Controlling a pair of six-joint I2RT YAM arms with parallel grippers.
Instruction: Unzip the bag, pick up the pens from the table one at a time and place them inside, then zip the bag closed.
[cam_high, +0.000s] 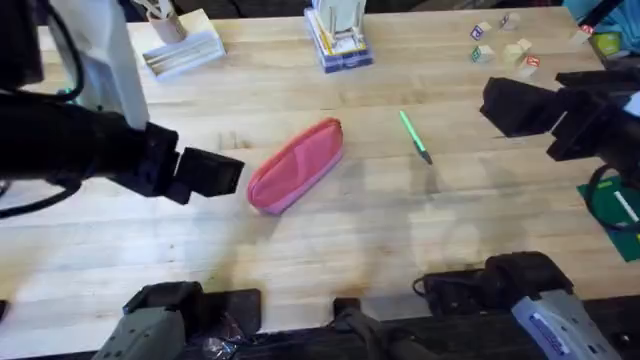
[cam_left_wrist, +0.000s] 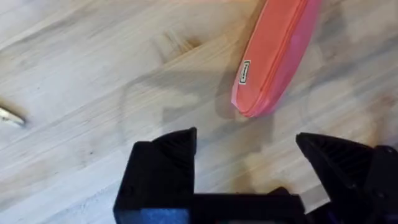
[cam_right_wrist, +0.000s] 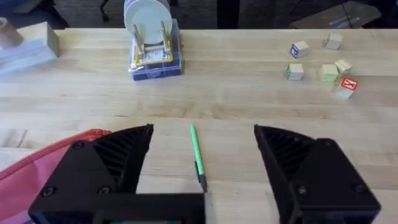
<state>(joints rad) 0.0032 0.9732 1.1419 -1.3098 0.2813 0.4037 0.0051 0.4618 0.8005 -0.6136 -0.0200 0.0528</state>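
Soft pink-red fabric pouch (cam_high: 297, 165) lies flat mid-way on the pale wooden plank table (cam_high: 330, 240), zipper shut as far as visible. Thin green stick pen (cam_high: 415, 136) lies just right of the pouch, apart. Left gripper (cam_left_wrist: 245, 155) spread, near the pouch's left end, no contact. Right gripper (cam_right_wrist: 202, 149) spread, framing the pen, holding nothing.

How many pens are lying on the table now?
1. The green pen lies on the table, right of the pink bag, apart from it.
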